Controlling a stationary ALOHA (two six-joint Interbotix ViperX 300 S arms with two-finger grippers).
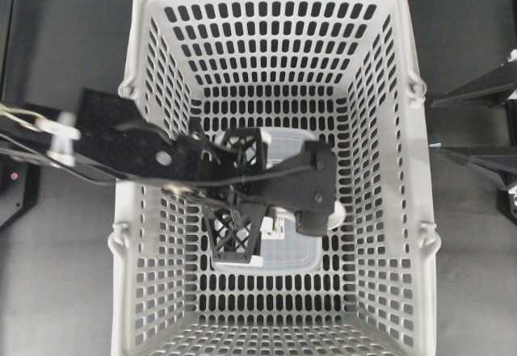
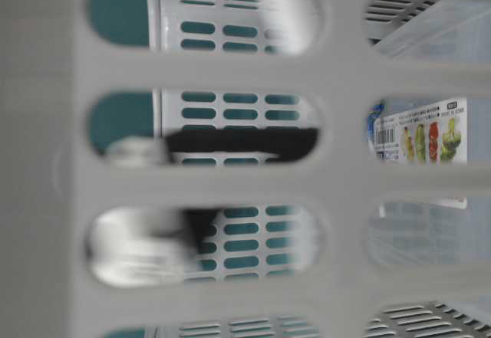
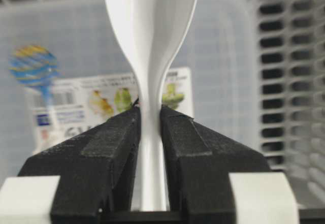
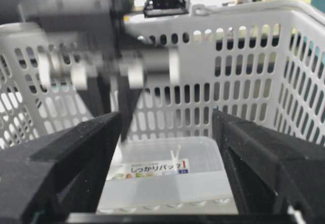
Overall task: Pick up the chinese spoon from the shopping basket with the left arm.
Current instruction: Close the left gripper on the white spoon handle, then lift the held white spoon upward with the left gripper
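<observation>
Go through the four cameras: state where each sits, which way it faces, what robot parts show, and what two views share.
Overhead: above, looking down into the shopping basket; left arm inside.
Table-level: outside, peering through basket slots; blurred dark part.
Left wrist: behind the left gripper, shut on the chinese spoon.
Right wrist: behind the open right gripper, facing the basket.
Shared: labelled container in both wrist views.

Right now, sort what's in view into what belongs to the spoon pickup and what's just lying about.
Belongs to the job:
- chinese spoon, its handle between the closed jaws
- left gripper
- shopping basket

Just lying about:
- clear lidded container with printed label, on the basket floor
- right gripper, open, outside the basket
</observation>
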